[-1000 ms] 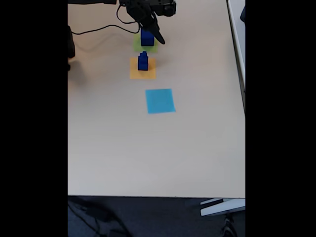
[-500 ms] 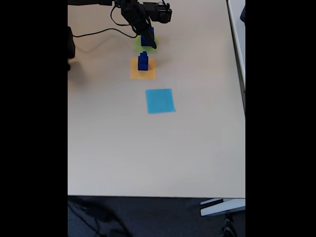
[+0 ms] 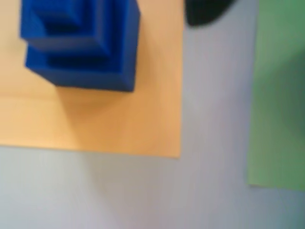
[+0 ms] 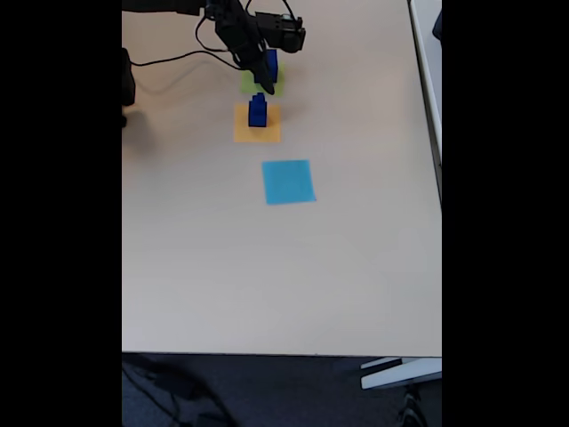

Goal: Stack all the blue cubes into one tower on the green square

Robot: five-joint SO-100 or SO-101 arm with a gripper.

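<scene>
In the fixed view, a large blue cube (image 4: 271, 62) sits on the green square (image 4: 277, 87) at the far end of the table. A stepped stack of smaller blue cubes (image 4: 258, 110) stands on the orange square (image 4: 257, 132) just in front of it. My gripper (image 4: 264, 82) hangs between the two, its dark fingers pointing down across the green square to its near right part. In the wrist view, the stack of blue cubes (image 3: 81, 43) is at top left on the orange square (image 3: 95, 119), and the green square (image 3: 279, 95) is at right. One black fingertip (image 3: 205, 10) shows at the top, holding nothing.
A light blue square (image 4: 288, 181) lies flat in front of the orange one. A black cable (image 4: 169, 56) runs across the table's far left. The beige table (image 4: 284, 276) stretches wide toward the near edge. A white table edge (image 4: 427, 53) borders the right side.
The gripper has swung left from the large cube's right side to its near side, closer to the stack on the orange square. The large cube stays on the green square.
</scene>
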